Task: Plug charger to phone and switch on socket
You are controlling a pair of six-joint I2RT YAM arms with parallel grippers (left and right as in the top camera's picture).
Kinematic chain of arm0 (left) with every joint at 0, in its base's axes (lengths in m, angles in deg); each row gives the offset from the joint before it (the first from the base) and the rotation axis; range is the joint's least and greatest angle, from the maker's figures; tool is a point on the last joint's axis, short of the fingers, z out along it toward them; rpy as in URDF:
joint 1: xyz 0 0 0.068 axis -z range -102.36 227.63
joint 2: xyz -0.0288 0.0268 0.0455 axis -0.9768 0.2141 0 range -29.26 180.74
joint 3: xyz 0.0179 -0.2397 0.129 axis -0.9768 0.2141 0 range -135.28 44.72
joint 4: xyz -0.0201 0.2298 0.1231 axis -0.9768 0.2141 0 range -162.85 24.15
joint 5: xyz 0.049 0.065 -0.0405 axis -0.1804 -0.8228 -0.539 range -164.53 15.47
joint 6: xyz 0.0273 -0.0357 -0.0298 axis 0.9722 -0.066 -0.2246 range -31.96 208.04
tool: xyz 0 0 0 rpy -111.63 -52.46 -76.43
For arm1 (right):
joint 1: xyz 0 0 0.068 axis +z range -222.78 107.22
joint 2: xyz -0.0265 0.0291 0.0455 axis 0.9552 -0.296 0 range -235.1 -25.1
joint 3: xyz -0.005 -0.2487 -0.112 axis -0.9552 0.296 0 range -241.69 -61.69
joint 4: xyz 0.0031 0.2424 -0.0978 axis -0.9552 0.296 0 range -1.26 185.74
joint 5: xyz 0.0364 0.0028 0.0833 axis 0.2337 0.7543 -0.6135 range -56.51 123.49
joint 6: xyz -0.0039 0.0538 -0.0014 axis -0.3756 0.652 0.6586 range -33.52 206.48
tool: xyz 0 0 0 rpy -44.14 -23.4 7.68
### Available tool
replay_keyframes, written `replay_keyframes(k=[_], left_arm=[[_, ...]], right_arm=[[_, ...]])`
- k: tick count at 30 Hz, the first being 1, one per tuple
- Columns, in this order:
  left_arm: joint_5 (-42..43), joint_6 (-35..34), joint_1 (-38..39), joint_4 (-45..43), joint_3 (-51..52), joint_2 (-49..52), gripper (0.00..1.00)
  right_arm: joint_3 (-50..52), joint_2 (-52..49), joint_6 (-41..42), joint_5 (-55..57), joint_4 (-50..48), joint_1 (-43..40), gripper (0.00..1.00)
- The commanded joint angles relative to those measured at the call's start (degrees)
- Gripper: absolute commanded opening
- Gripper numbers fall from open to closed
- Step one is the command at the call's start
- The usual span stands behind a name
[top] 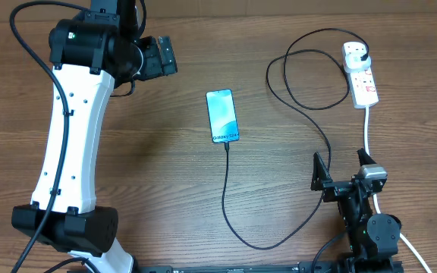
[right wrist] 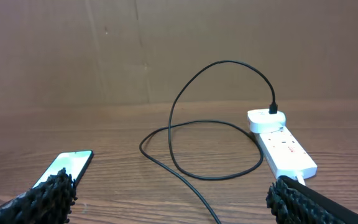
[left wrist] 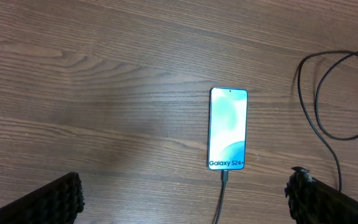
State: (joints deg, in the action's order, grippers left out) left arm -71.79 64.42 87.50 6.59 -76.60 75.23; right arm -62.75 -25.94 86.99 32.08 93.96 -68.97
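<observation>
In the overhead view the socket's [top: 361,74] red switches [top: 367,79] are showing too small to tell their setting, and its white lead [top: 367,125] is slipping under the right arm [top: 366,220] toward the surface's near edge. In the right wrist view the right fingers [right wrist: 45,199] are covering the phone's [right wrist: 73,160] near end, and the picture's bottom edge is cutting off the charger's cable. In the left wrist view the bottom edge is cutting the left fingers [left wrist: 58,199] down to their tips.
</observation>
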Motion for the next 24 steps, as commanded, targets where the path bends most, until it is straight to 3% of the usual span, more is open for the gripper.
replay_keyframes(k=[1,24], left_arm=[[-0.22,0.31,-0.11,-0.17,0.2,0.39,0.99],[-0.22,0.31,-0.11,-0.17,0.2,0.39,1.0]], right_arm=[[0.59,0.7,-1.07,1.46,-0.17,0.28,1.0],[0.59,0.7,-3.8,1.75,-0.13,-0.63,1.0]])
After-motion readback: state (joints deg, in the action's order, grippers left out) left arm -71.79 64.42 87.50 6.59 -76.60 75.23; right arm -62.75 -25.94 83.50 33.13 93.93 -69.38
